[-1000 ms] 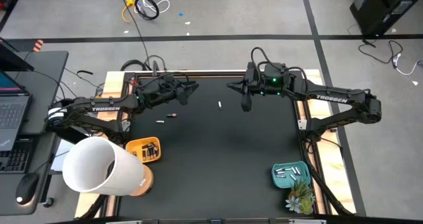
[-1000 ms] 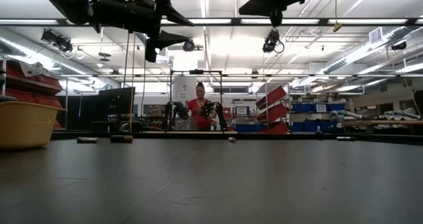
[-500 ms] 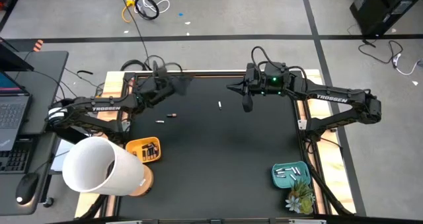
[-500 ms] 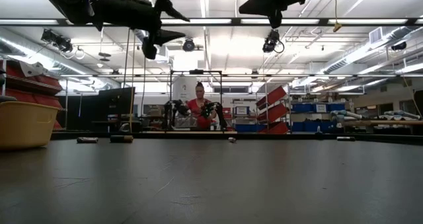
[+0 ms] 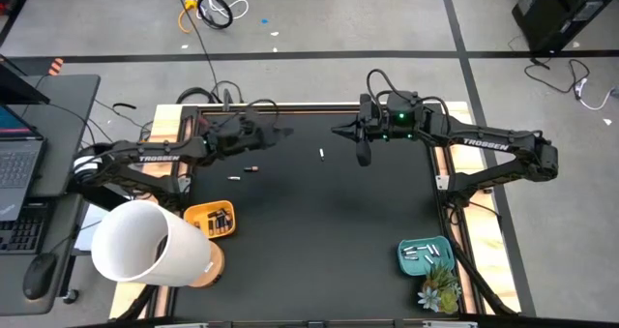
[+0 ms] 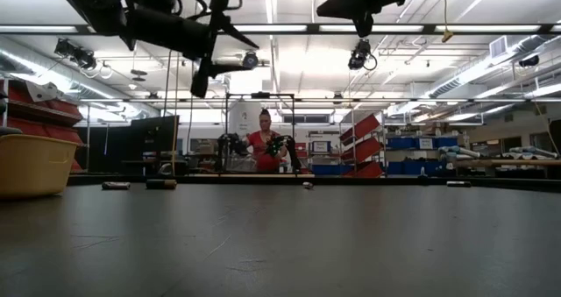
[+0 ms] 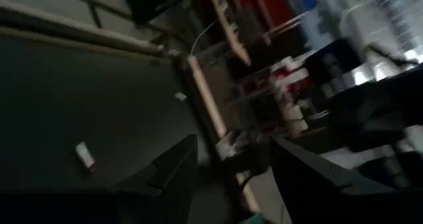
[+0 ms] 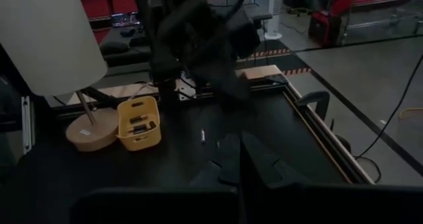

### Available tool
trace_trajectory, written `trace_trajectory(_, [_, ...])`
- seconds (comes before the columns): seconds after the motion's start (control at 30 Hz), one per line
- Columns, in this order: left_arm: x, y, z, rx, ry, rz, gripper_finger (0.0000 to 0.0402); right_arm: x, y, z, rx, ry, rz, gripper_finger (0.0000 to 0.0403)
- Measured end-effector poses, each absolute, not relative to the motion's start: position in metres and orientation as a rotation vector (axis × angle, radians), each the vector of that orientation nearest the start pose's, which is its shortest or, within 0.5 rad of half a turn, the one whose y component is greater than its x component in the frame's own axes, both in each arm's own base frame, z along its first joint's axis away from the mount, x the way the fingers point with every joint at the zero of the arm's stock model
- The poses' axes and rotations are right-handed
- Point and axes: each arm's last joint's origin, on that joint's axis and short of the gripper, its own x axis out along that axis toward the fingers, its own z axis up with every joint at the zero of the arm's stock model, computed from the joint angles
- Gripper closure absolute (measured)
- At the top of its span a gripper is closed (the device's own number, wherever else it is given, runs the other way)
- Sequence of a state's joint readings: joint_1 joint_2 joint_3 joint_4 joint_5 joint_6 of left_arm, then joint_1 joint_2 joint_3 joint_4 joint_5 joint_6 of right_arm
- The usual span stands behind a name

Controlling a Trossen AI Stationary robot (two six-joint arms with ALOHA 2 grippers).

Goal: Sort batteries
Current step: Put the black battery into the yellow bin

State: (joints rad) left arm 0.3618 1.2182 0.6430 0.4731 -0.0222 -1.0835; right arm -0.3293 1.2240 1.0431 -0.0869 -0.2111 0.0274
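Batteries lie loose on the black table (image 5: 319, 212): a white battery (image 5: 321, 154) near the middle at the far side, a dark battery (image 5: 251, 168) and another pale battery (image 5: 233, 178) more to the left. The left gripper (image 5: 274, 133) hangs above the table's far left part with its fingers half open and nothing between them. The right gripper (image 5: 360, 154) hangs up high just beside the white battery, fingers pressed together, holding nothing. Dark batteries fill the yellow bin (image 5: 211, 220) at the left. Pale ones sit in the teal tray (image 5: 423, 255) at the right
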Motion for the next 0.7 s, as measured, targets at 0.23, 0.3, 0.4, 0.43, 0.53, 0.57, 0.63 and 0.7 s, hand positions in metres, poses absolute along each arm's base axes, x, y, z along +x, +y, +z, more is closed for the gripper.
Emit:
trace_trajectory(0.23, [0.257, 0.095, 0.248, -1.182, -0.054, 0.27, 0.0199, 0.262, -0.084, 0.341, 0.101, 0.261, -0.129, 0.0403])
trace_trajectory(0.3, [0.258, 0.099, 0.24, -1.213, 0.034, 0.224, 0.0199, 0.261, -0.084, 0.341, 0.101, 0.261, -0.13, 0.0403])
trace_trajectory(0.4, [0.253, 0.108, 0.229, -1.239, 0.171, 0.265, 0.0199, 0.262, -0.083, 0.34, 0.103, 0.267, -0.129, 0.0403])
trace_trajectory(0.43, [0.251, 0.11, 0.226, -1.221, 0.229, 0.284, 0.0199, 0.262, -0.083, 0.34, 0.104, 0.27, -0.128, 0.0403])
trace_trajectory(0.53, [0.243, 0.112, 0.223, -1.116, 0.438, 0.362, 0.0199, 0.262, -0.08, 0.339, 0.13, 0.284, -0.124, 0.0403])
trace_trajectory(0.57, [0.241, 0.112, 0.223, -1.05, 0.514, 0.387, 0.0199, 0.262, -0.079, 0.338, 0.137, 0.291, -0.119, 0.0403])
trace_trajectory(0.63, [0.236, 0.11, 0.224, -0.907, 0.669, 0.42, 0.0199, 0.263, -0.075, 0.337, 0.15, 0.304, -0.108, 0.0403])
trace_trajectory(0.7, [0.232, 0.106, 0.228, -0.765, 0.799, 0.416, 0.0199, 0.264, -0.071, 0.336, 0.154, 0.309, -0.096, 0.0403])
